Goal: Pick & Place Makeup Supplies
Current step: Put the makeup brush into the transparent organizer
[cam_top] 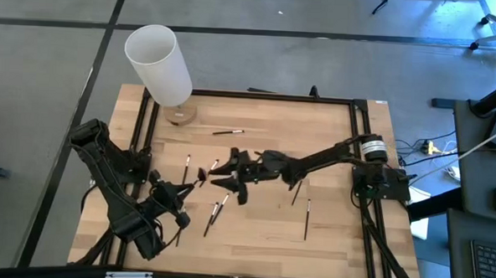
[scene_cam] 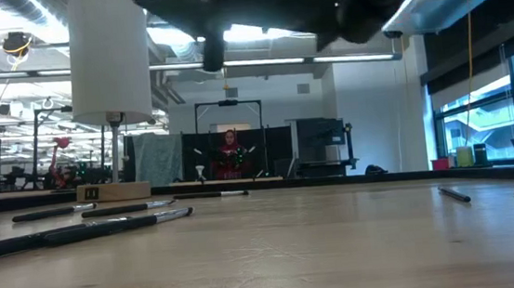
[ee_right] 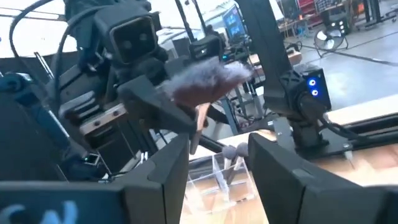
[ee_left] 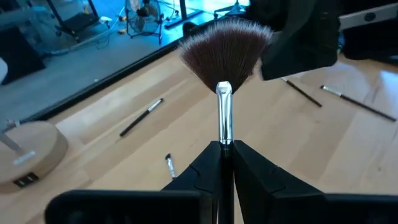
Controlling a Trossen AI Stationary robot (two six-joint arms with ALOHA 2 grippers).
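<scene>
Makeup brush (ee_left: 225, 59) with the fan head is held in the closed left gripper (ee_left: 226, 149) above the worktop (cam_top: 328, 218), facing the partly open right gripper (ee_right: 217, 152).

**A Workshop Hall Around a Wooden Table**

The wooden table (cam_top: 328, 235) has a black frame (cam_top: 267, 95) and stands on a grey floor (cam_top: 50, 55) crossed by dark seams. Cables (cam_top: 428, 148) trail over the floor at the right. Seen across the tabletop, the hall behind is bright, with ceiling strip lights (scene_cam: 266, 33) and exposed ducts (scene_cam: 3, 9). Tall windows (scene_cam: 487, 110) line the right wall. A person in red (scene_cam: 231, 156) sits far back among dark stands and equipment.
</scene>
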